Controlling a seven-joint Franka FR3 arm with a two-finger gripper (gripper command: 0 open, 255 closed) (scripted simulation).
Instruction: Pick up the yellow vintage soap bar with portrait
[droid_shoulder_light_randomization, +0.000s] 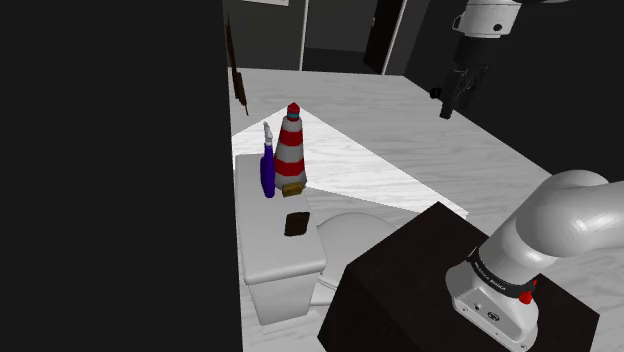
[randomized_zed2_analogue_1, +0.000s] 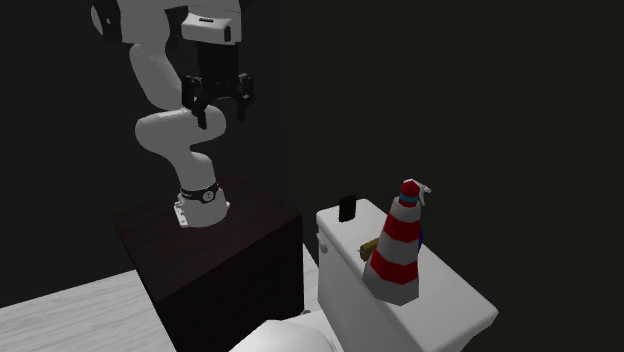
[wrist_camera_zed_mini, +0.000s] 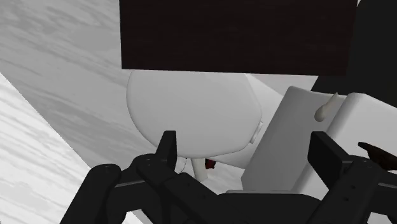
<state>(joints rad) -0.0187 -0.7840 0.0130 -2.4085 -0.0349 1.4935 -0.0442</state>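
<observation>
A small yellow-brown soap bar (droid_shoulder_light_randomization: 293, 188) lies on the white toilet tank lid (droid_shoulder_light_randomization: 270, 255), right against the base of a red-and-white striped lighthouse figure (droid_shoulder_light_randomization: 291, 145). From the second exterior view the soap bar (randomized_zed2_analogue_1: 368, 247) peeks out beside the lighthouse (randomized_zed2_analogue_1: 398, 245). My black gripper (droid_shoulder_light_randomization: 452, 100) hangs high above the floor, far from the tank toward the shoulder view's right. The gripper (randomized_zed2_analogue_1: 218, 105) is open and holds nothing. In the wrist view the gripper (wrist_camera_zed_mini: 245, 153) has its fingers (wrist_camera_zed_mini: 167, 149) wide apart over the toilet.
A blue spray bottle (droid_shoulder_light_randomization: 267, 165) stands next to the lighthouse. A dark brown flat object (droid_shoulder_light_randomization: 297, 224) lies nearer on the lid, also seen as the dark object (randomized_zed2_analogue_1: 347, 208). The dark stand (droid_shoulder_light_randomization: 440, 290) sits close beside the toilet bowl (wrist_camera_zed_mini: 191, 114). A black area borders the tank.
</observation>
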